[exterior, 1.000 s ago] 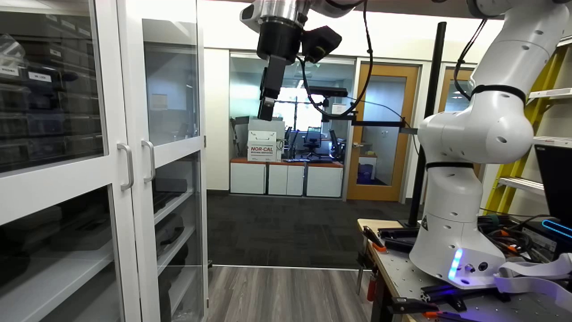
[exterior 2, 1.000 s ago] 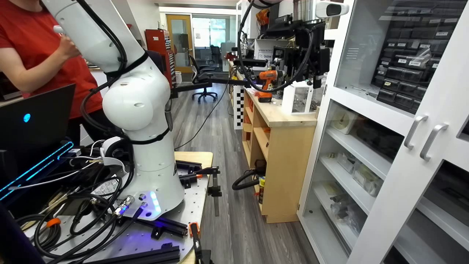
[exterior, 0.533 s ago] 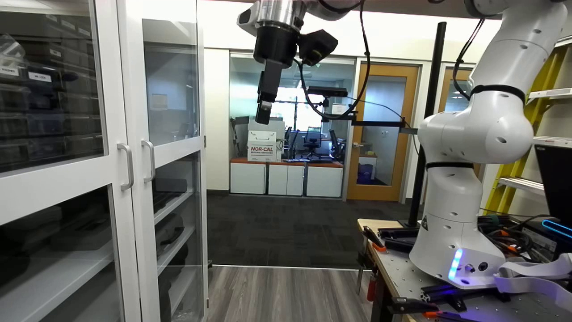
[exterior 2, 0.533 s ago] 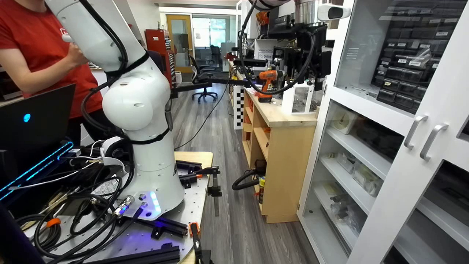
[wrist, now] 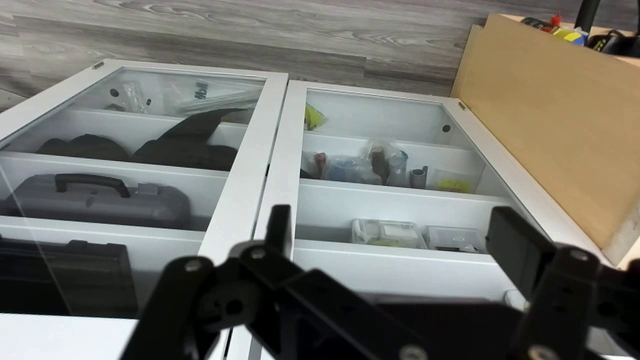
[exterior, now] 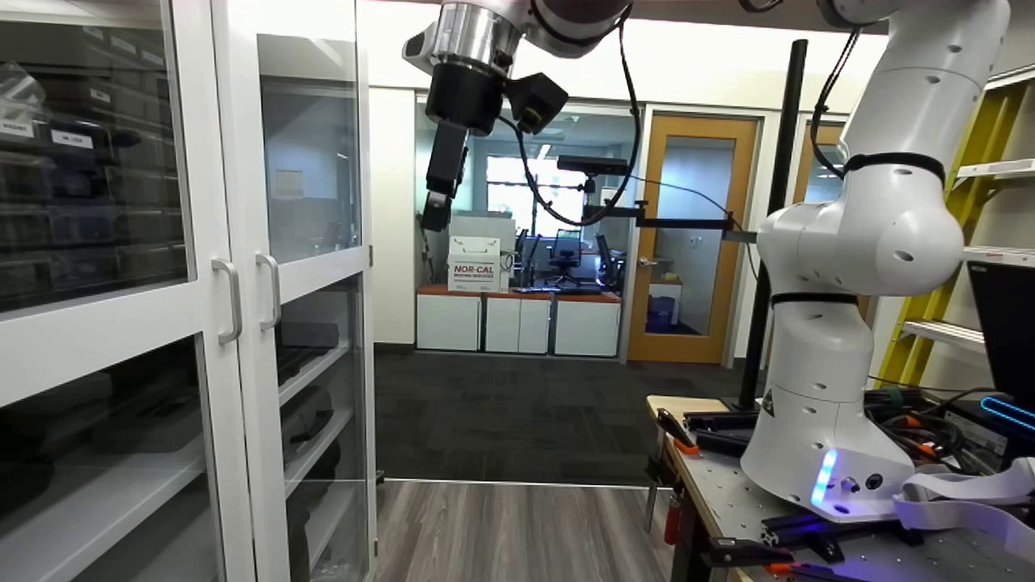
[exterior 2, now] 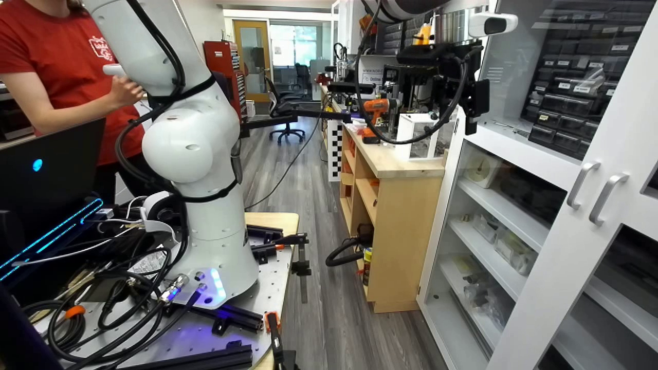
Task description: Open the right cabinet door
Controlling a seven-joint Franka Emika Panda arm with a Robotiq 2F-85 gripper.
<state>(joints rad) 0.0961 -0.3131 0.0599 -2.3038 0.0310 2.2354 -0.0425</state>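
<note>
“NOR-CAL” printed on one box (exterior: 475,264), in an exterior view at five o'clock from the spread tool (wrist: 392,222), right cabinet door (exterior: 317,272) closed at eight o'clock, one handle (exterior: 276,291) fitted.

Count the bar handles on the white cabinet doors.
2: the left handle on the left door, the right handle on the right door, side by side. Others may be out of frame.

Beyond the hand (exterior: 437,212), a lettered white box (exterior: 474,273) on low cupboards (exterior: 517,326), an office chair (exterior: 566,246), a wood-framed door (exterior: 694,263).
</note>
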